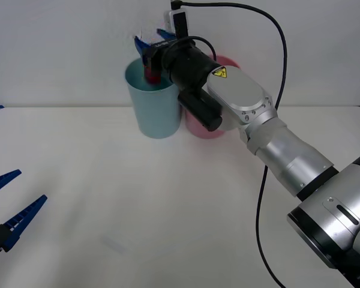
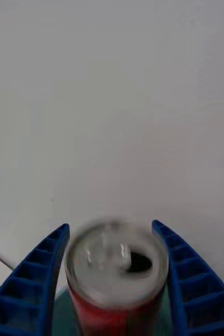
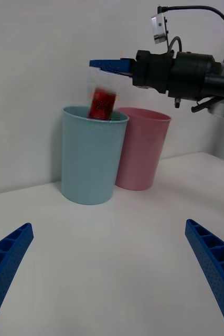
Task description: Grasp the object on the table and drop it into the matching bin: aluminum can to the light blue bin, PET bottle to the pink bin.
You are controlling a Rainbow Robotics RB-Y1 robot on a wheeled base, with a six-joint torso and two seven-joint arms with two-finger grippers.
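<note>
Right gripper (image 1: 149,53) out over the mouth of the light blue bin (image 1: 156,108), at the far edge of the desk (image 1: 168,210). Aluminum can (image 1: 151,73) between the blue fingers (image 2: 35,278), upright, silver top and pull tab toward the wrist camera, red body half sunk past the bin's rim. From the left wrist view, can (image 3: 102,104) blurred, lower part already behind the rim of the bin (image 3: 91,157). Jaws spread a little wider than the can; cannot tell whether the pads were touching its sides, so unclear if gripped or already let go and falling. Blur suggested a drop under way, as a guess only.

Pink bin (image 1: 211,127) just beside the light blue one, on the robot's right, partly hidden behind the right arm. Nothing seen inside it.

Left gripper (image 1: 6,210) low at the near left of the desk, well apart from both bins, jaws wide open, holding nothing. Idle.

Progress, judged: pick-up and carry done, correct bin reached. Left: release to be finished, can to settle at the bottom, arm to pull back clear of the rim.

Count: one can, one light blue bin, one pink bin, two grippers, one black cable (image 1: 276,60) looping over the right arm. No PET bottle on the desk.
</note>
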